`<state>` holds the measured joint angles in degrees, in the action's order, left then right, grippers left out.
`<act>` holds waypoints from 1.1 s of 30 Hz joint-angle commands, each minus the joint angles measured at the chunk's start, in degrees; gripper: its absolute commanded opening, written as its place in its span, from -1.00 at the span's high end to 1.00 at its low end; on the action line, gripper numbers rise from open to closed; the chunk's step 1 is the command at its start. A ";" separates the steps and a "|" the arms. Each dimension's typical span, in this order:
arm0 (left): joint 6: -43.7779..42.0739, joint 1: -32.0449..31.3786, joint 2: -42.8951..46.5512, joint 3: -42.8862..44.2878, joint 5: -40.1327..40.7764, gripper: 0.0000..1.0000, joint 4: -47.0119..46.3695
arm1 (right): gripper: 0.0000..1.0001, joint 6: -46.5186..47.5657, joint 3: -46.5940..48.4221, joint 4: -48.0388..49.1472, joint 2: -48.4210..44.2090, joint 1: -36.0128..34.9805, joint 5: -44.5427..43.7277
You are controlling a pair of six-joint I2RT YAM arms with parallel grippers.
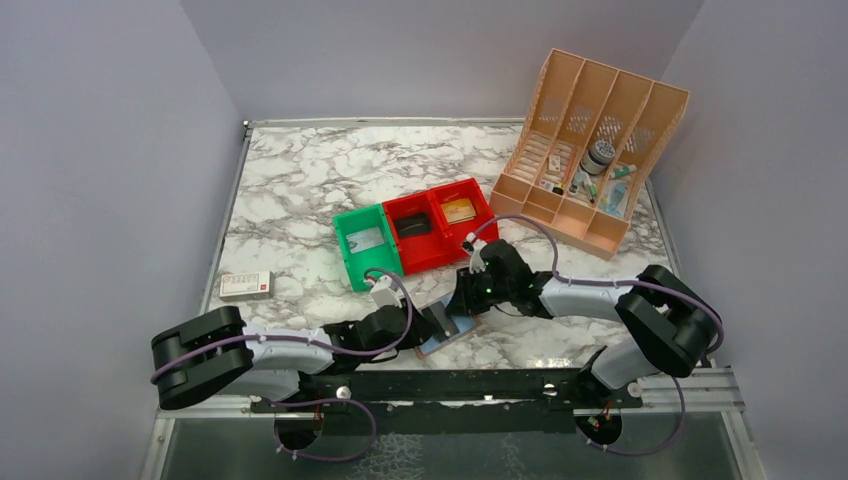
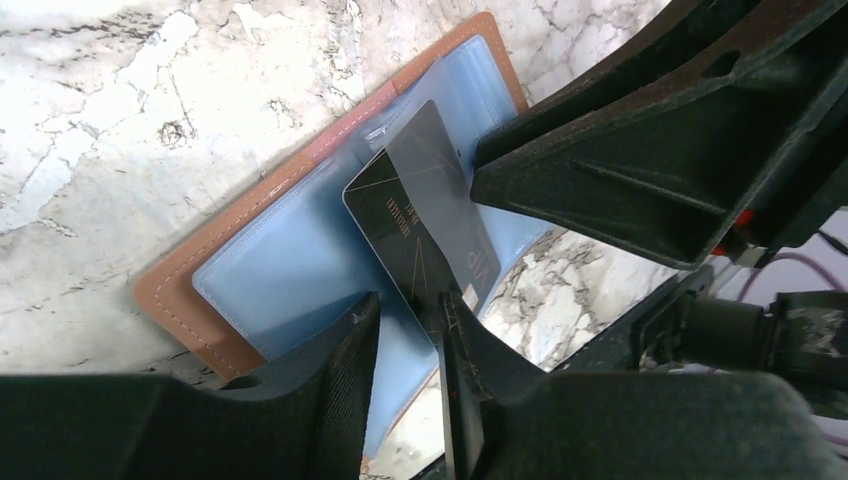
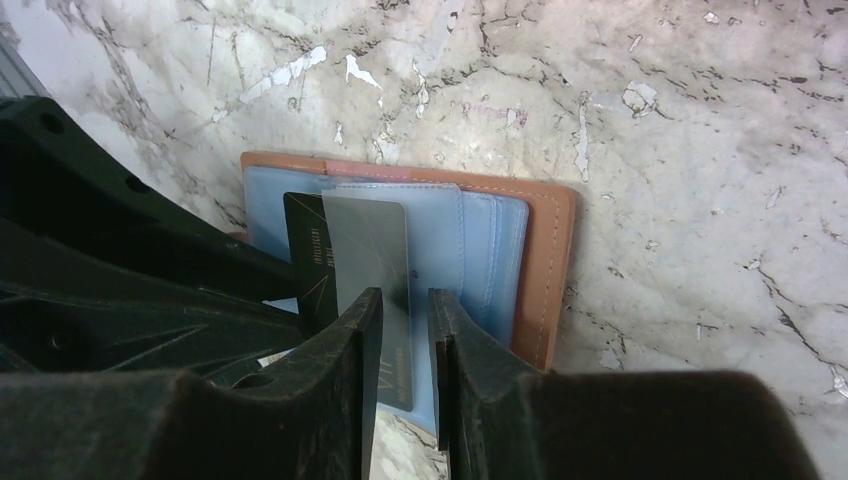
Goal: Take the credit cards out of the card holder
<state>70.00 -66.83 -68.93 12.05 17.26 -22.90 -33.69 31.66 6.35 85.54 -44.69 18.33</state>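
Closest to the lens in the left wrist view: the black fingers (image 2: 340,385) of the left hand (image 2: 410,312), parted by a narrow gap and clamped on nothing, the lower corner of a dark grey plastic credit card with gold lettering (image 2: 420,215) reaching into that gap. Card tilted up out of the flat brownish-pink bifold card holder (image 2: 180,290), spread open on the white-and-grey marble tabletop (image 2: 90,150), pale blue clear pocket panels facing up. Just beyond, a black finger (image 2: 600,160) from the opposite arm, tip at the card's far edge; actual contact impossible to judge.

From the right wrist: right hand (image 3: 405,300) likewise slightly apart, gripping nothing, poised over the same dark card (image 3: 305,250), partly out of the holder (image 3: 545,270).

From above: left hand (image 1: 428,322) and right hand (image 1: 468,296) meeting over the holder (image 1: 447,335) near the tabletop's (image 1: 300,180) front edge, between the two arm bases. Behind it, a row of small plastic bins, one green bin (image 1: 352,262) and a red double bin (image 1: 435,250), with a yellow-gold card (image 1: 459,211) lying in the rightmost red compartment. Farther back on the right, a peach slotted file organizer (image 1: 560,110), small items in its slots. Off to the left, a small white box with red print (image 1: 245,285), well apart from the rest.
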 commanded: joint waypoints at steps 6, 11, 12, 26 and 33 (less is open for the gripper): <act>9.89 -0.10 -3.41 -4.24 4.74 0.35 -8.45 | 0.49 -1.53 -4.36 0.51 2.34 -0.38 -1.95; 11.84 -0.08 -7.22 -4.44 4.52 0.40 -12.61 | 0.50 -1.62 -4.50 0.47 2.16 -0.40 -2.28; 11.57 -0.13 -8.14 -4.10 4.07 0.43 -13.11 | 0.50 -1.64 -4.52 0.42 2.09 -0.36 -2.41; 8.88 -0.16 -4.46 -7.91 3.06 1.00 -13.13 | 0.51 -3.58 -6.83 -3.46 -1.81 -0.40 -16.34; 3.71 -0.21 2.16 -7.23 -0.55 1.00 -5.82 | 0.50 -1.21 -6.67 -2.89 -6.70 -0.31 -15.42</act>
<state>78.43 -66.83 -69.34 5.02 19.35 -37.39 -38.26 26.22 9.50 79.61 -45.65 7.77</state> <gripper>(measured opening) 0.015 0.247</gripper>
